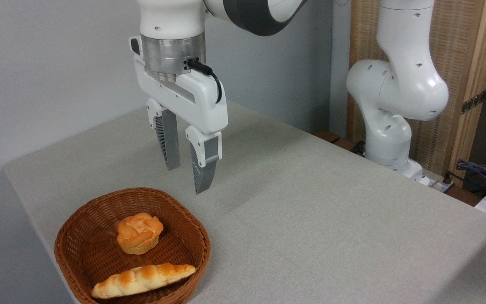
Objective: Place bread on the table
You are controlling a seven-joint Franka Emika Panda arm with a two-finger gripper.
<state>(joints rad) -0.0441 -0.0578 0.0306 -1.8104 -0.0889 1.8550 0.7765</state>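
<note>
Golden-brown bread (143,280) lies in the basket (72,236) at its near rim, long axis running left-right; my claw (187,179) hangs released and empty above the basket's far rim, so I reach down and nearer.

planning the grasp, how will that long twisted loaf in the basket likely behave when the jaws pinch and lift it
The loaf is long and tapered, so a pinch near one end would probably let it tilt; mid-length looks safer. Its twisted ridges should give grip rather than slip. It leans against the basket wall, so it may drag on the rim when lifted. The gripper hangs open above.
</note>
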